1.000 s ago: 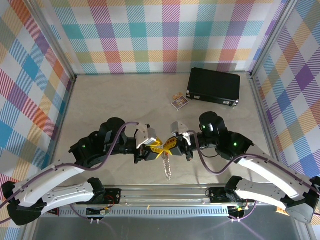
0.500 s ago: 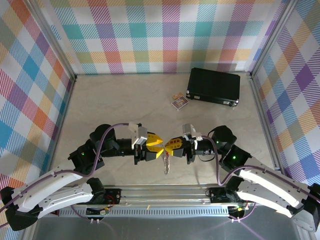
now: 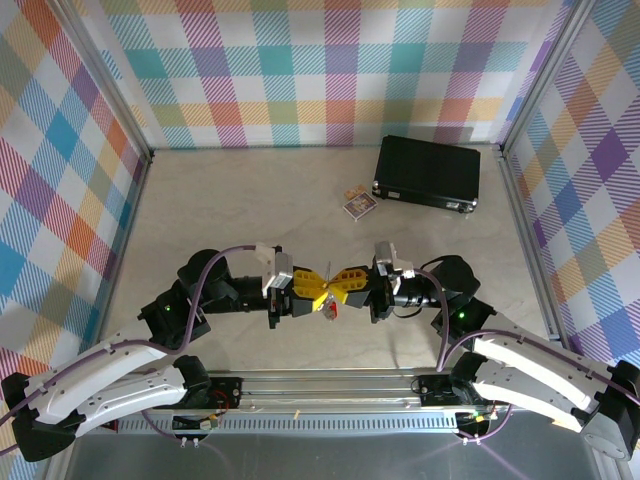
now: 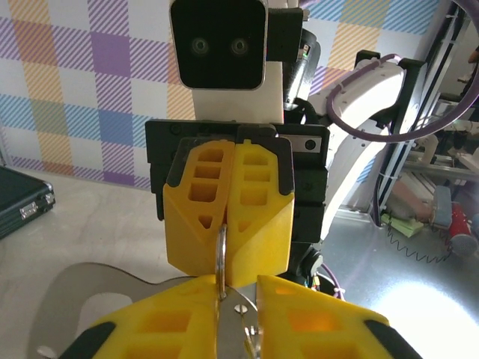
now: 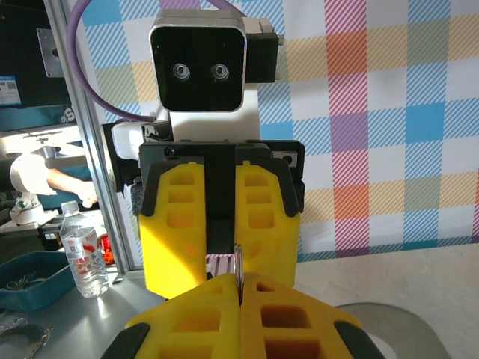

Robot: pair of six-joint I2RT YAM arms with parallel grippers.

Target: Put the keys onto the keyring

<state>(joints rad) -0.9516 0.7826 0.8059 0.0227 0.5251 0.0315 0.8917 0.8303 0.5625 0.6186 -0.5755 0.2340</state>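
Both grippers meet tip to tip above the table's near middle. My right gripper (image 3: 343, 283) (image 5: 240, 288) is shut on the keyring (image 5: 238, 263), a thin silver loop seen edge-on and pinched between its yellow fingers. In the left wrist view the keyring (image 4: 220, 258) stands upright out of the facing right gripper (image 4: 227, 250). My left gripper (image 3: 318, 290) (image 4: 238, 288) has a narrow gap between its fingers, and the loop's edge lies against one of them. A small red bit, the key (image 3: 327, 307), shows just below the fingertips. Small metal pieces sit deep in the left gap.
A black rectangular case (image 3: 428, 172) lies at the back right, with a small printed card packet (image 3: 359, 203) beside it. Plaid walls close in three sides. A metal rail (image 3: 330, 385) runs along the near edge between the arm bases.
The two grippers have risen a little, their fingertips still nearly touching. The left jaws have narrowed. The chain that hung below them a second ago still shows there, but hangs shorter.
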